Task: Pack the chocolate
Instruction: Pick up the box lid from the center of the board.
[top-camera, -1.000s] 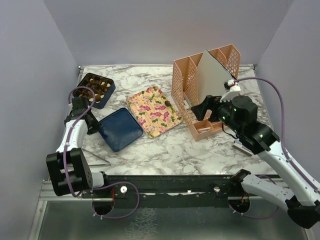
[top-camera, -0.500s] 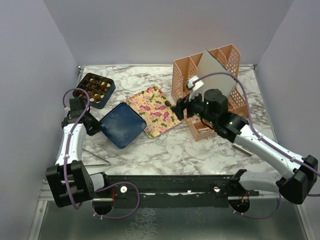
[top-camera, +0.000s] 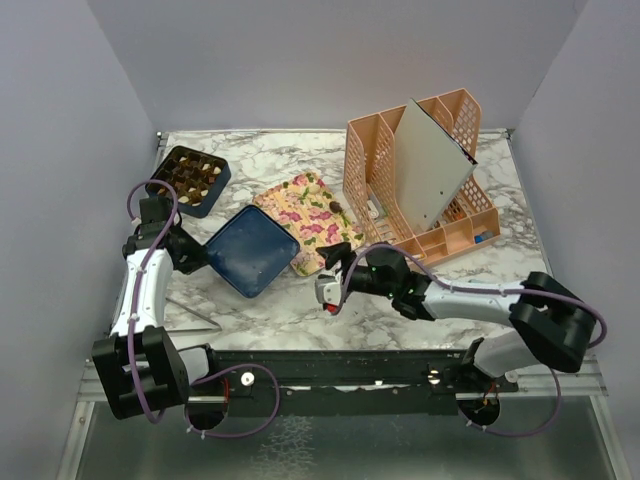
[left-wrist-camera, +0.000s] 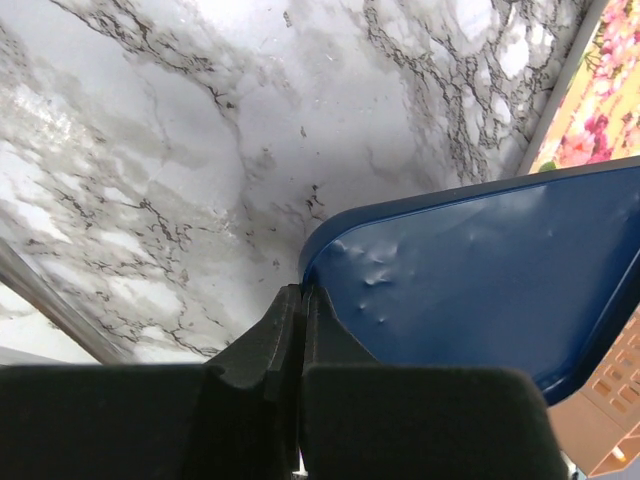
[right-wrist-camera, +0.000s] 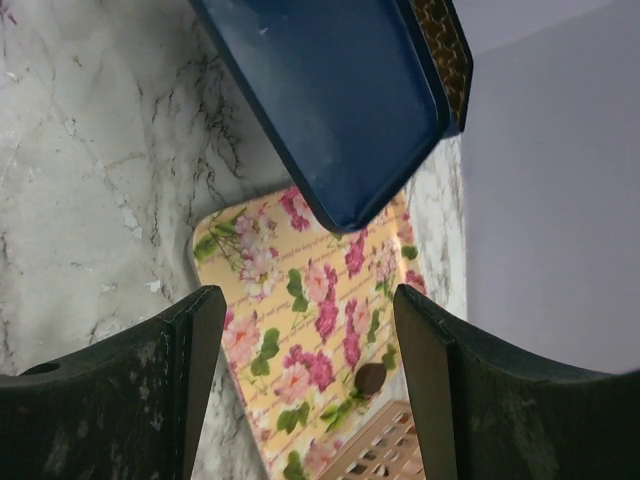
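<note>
Blue lid (top-camera: 250, 250) is pinched at one corner by the fully closed left gripper (left-wrist-camera: 302, 310). The right gripper (right-wrist-camera: 305, 310) is held with its jaws well apart and empty, beside the floral tray (top-camera: 300, 225). Most chocolate (top-camera: 188, 175) is seen in the box (top-camera: 215, 185) at far left; one piece (top-camera: 337, 208) lies on the tray.
</note>
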